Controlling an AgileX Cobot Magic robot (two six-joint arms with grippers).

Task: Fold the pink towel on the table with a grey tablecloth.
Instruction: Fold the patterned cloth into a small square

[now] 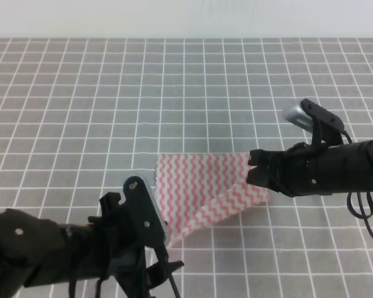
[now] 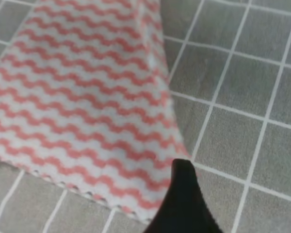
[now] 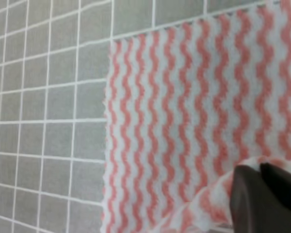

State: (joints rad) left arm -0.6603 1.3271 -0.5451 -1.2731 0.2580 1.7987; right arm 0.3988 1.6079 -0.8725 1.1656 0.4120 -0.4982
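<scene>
Surface: the table under a grey tablecloth ruled with a white grid of small squares filled nearly the whole high view, with a pale strip of wall along the top edge.

Cloth: the thin pink towel with pink-and-white wavy zigzag stripes and pinked edges lay a little below the middle of the table, between the two arms. Its far part rested flat on the grid, while its near right portion was lifted and turned over, showing a diagonal fold line.

Right arm: the black right gripper reached in from the right edge of the high view and met the towel's right side. In the right wrist view a dark fingertip was clenched on a raised, bunched corner of the towel.

Left arm: the black left gripper sat at the towel's near edge, low in the high view. The left wrist view showed one dark fingertip against the towel's lifted corner; I could not tell whether it was gripping or released.
</scene>
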